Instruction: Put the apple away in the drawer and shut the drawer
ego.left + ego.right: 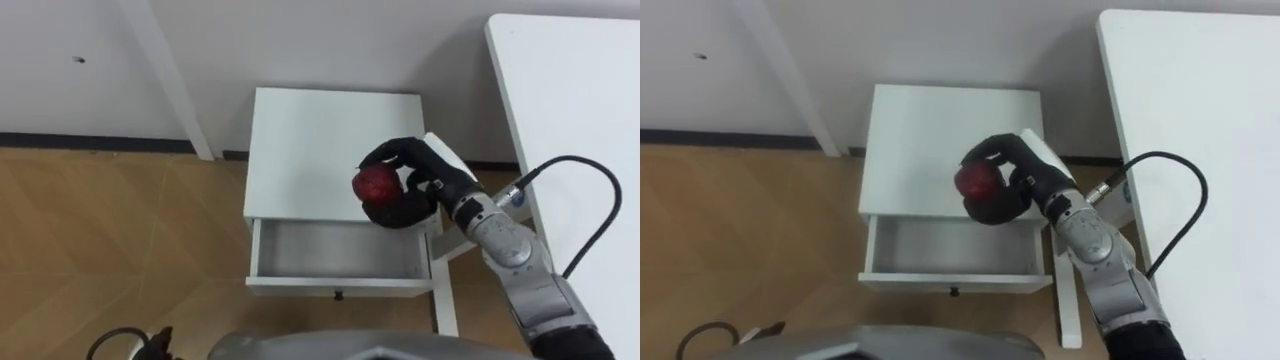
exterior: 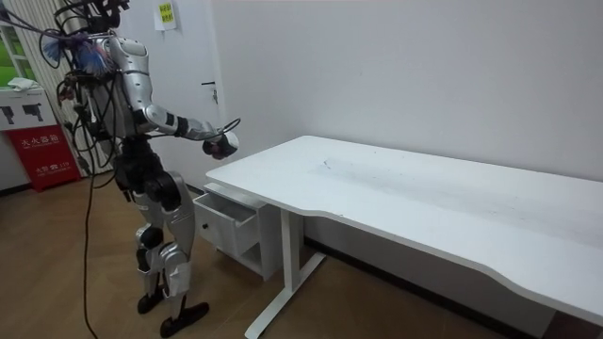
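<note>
A red apple [image 1: 376, 185] sits in my right hand [image 1: 412, 185], whose dark fingers curl round it. Hand and apple hover above the front right part of a small white cabinet [image 1: 310, 140], just behind its open drawer [image 1: 340, 250]. The drawer is pulled out toward me, its grey inside bare, with a small dark knob [image 1: 339, 295] on its front. In the right eye view the apple [image 1: 978, 179] shows in the right hand [image 1: 1015, 180] over the cabinet top [image 1: 920, 140]. In the room view I stand in front of the cabinet with the right hand [image 2: 224, 144] held out over the drawer [image 2: 226, 221].
A large white desk [image 1: 575, 110] runs along my right, its leg [image 1: 445, 300] standing right beside the drawer. A white post [image 1: 175, 80] rises at the wall behind the cabinet's left. Wooden floor [image 1: 110, 240] lies to the left.
</note>
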### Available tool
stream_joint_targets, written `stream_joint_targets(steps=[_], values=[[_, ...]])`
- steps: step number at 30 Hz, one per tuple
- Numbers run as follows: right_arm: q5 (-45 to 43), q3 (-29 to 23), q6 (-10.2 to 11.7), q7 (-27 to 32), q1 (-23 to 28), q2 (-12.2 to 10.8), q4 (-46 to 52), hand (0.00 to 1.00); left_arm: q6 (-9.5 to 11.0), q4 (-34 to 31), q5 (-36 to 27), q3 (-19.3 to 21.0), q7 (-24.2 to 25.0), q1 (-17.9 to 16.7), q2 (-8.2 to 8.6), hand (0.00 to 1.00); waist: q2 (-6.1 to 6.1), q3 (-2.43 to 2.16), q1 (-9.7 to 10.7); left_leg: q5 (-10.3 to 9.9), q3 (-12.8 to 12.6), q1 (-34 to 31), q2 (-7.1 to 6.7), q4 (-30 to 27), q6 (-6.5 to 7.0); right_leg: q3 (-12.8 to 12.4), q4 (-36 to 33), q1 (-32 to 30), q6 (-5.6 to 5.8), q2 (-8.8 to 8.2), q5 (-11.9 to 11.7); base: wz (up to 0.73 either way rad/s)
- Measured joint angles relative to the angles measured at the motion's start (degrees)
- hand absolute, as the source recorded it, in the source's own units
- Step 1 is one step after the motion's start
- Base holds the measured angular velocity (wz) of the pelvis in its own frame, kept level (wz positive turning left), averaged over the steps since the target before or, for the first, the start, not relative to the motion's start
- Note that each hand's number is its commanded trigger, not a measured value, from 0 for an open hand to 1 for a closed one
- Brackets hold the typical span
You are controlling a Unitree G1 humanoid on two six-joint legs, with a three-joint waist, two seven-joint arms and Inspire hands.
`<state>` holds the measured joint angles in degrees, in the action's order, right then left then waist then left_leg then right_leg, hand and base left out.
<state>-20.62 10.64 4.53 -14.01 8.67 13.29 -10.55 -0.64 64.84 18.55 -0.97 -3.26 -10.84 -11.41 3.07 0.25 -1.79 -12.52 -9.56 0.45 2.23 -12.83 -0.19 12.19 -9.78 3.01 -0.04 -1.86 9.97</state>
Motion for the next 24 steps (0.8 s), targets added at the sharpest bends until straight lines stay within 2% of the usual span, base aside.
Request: stream_joint_targets(steps=[3,4,5,6,7,9,11,24], values=[[-0.3,1.4,-1.0,-0.1,1.0,0.0,-0.3,1.0,-0.7,0.0,0.0,0.0,-0.1,0.2,0.09,0.0,0.05,-0.03,0.0,0.0,0.5,-0.2,0.01,0.0,0.0,0.7,0.0,0.1,0.0,-0.02,0.0,0.09],[-0.3,1.8,-1.1,-0.5,1.1,-0.1,-0.8,0.92,-0.7,0.0,0.0,-0.1,-0.1,0.2,0.2,0.0,-0.02,0.01,0.0,0.0,0.5,-0.2,0.01,0.0,0.0,0.8,0.0,0.1,0.0,-0.02,0.0,0.04],[-0.3,1.9,-1.1,-0.6,1.1,-0.2,-1.1,0.67,-0.7,0.0,0.0,-0.3,-0.1,0.3,0.23,0.0,-0.18,0.11,0.0,0.0,0.5,-0.2,0.0,0.0,0.0,0.9,0.0,0.2,0.0,-0.03,0.0,0.04],[-0.2,1.9,-1.1,-0.6,1.3,-0.2,-1.9,0.21,-0.7,0.0,0.0,-0.6,-0.1,0.9,0.39,0.0,-0.09,0.06,0.1,0.0,0.5,-0.1,-0.02,0.1,0.0,0.9,0.0,0.2,0.01,-0.07,0.0,0.0],[-0.2,1.9,-1.1,-0.6,1.4,-0.2,-2.3,0.0,-0.7,0.0,-0.1,-0.8,-0.1,1.1,0.47,0.0,-0.18,0.12,0.0,0.0,0.5,0.0,-0.03,0.1,0.0,0.9,0.0,0.3,0.01,-0.08,0.0,0.03],[-0.3,2.0,-2.1,-0.6,1.7,-0.3,-2.7,0.0,-0.8,0.0,-0.1,-1.4,-0.1,1.2,0.58,0.0,-0.75,0.5,-0.1,0.0,0.5,0.2,-0.05,0.1,0.0,0.9,0.1,0.6,0.01,-0.11,0.0,0.0],[-0.3,1.9,-2.1,-0.6,1.7,-0.3,-2.7,0.0,-0.8,-0.2,0.0,-1.5,-0.1,1.4,0.63,0.0,-0.87,0.59,0.1,0.0,0.5,0.2,-0.02,0.1,0.0,1.1,0.1,0.6,0.02,-0.09,0.0,0.0],[-0.3,1.6,-2.1,-0.5,2.1,-0.8,-3.2,0.0,-0.8,-0.7,0.0,-1.3,-0.1,1.4,0.72,0.0,-0.71,0.28,0.4,0.0,0.8,0.1,0.03,-0.1,0.01,1.6,0.0,0.9,0.02,-0.11,0.0,0.0]])
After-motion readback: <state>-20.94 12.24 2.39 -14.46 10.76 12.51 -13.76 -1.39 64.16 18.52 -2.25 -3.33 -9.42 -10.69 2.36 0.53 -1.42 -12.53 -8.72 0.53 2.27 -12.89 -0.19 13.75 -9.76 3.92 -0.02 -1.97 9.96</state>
